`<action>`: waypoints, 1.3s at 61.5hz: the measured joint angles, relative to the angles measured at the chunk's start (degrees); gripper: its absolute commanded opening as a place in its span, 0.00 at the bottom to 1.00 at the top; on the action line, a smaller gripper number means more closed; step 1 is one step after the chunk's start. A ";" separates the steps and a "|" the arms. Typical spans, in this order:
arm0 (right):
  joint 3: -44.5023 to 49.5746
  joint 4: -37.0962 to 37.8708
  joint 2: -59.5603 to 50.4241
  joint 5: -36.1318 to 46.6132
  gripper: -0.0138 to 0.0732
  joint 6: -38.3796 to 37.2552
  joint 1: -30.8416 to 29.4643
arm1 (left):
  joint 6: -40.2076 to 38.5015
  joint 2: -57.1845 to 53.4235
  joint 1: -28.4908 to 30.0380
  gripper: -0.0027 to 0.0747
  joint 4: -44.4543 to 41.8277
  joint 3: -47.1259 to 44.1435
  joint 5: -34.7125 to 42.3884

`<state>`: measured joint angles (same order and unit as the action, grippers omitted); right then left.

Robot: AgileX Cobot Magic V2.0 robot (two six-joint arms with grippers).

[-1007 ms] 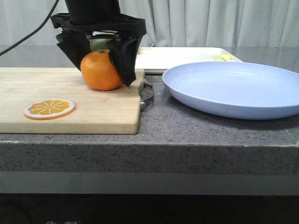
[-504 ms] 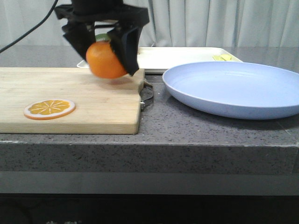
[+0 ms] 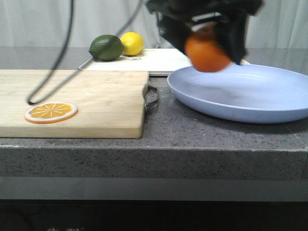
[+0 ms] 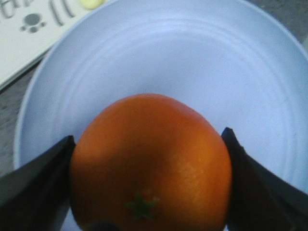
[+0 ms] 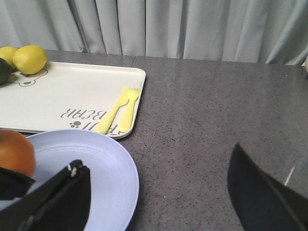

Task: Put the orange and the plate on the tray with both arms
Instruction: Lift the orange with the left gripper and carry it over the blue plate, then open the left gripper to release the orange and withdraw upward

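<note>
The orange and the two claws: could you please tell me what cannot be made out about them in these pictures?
- Front view: the orange and left claw are motion-blurred; its height above the plate is unclear.
- Left wrist view: the orange's underside is cut off by the frame edge.
- Right wrist view: of the right claw, only the fingers show; the tray's far end is cut off.

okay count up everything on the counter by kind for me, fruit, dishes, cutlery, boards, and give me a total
Whole fruit: 3, the orange held in the left gripper, a lemon, a green fruit
Orange slice: 1
Plate: 1
Tray: 1
Yellow cutlery: 2, one clearly a fork
Cutting board: 1
Total: 9
</note>
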<state>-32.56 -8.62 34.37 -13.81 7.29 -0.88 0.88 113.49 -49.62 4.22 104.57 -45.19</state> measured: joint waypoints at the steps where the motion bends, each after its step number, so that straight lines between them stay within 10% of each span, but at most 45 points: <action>1: 0.00 0.00 0.00 0.00 0.84 0.00 0.00 | 0.00 0.25 -0.26 0.38 -0.01 0.00 0.61; 25: 0.00 0.00 0.00 0.00 0.84 0.00 0.00 | 0.00 3.40 -1.63 0.83 -0.01 0.00 6.10; 45: 0.00 0.00 0.00 0.00 0.84 0.00 0.00 | 0.00 3.49 -1.65 0.83 0.36 1.55 4.94; 55: 0.00 0.00 0.00 0.00 0.84 0.00 0.00 | 0.04 3.52 -1.65 0.65 0.36 8.05 -1.59; 71: 0.00 0.00 0.00 0.00 0.84 0.00 0.00 | 0.04 3.52 -1.65 0.01 0.36 15.16 -9.12; 80: 0.00 0.00 0.00 0.00 0.84 0.00 0.00 | 0.04 3.52 -1.65 0.01 0.36 15.28 -14.43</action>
<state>-32.56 -8.62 34.37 -13.81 7.29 -0.88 0.92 117.02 -51.27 4.59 119.85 -59.62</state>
